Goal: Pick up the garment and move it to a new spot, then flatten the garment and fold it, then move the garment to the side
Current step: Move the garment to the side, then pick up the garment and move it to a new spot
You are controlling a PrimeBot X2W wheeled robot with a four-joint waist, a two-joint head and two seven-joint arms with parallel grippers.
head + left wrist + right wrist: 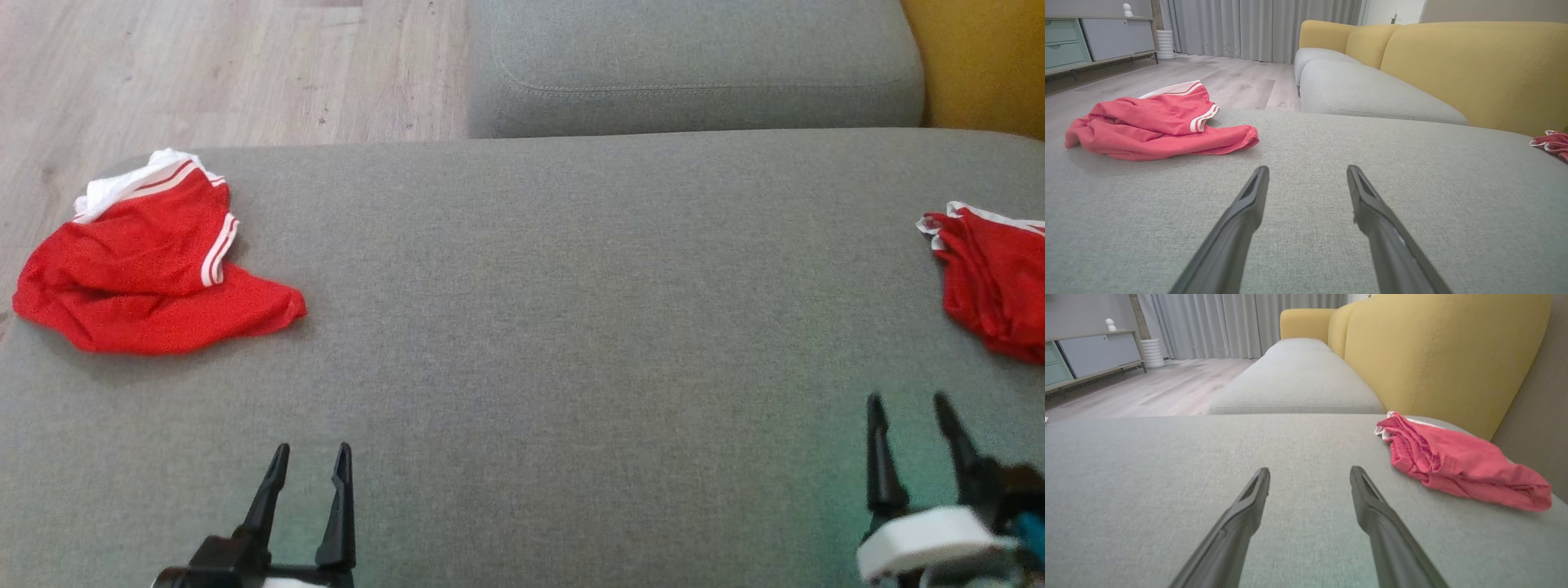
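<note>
Head view, crumpled red white-striped shorts (147, 278) on grey sofa seat (571, 327), left gripper (312, 451) and right gripper (908, 402) jaws released, empty

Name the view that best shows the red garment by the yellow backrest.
Right wrist view: the red garment lies whole, unobstructed. The head view crops it at the right edge; the left wrist view catches just a corner.
</note>
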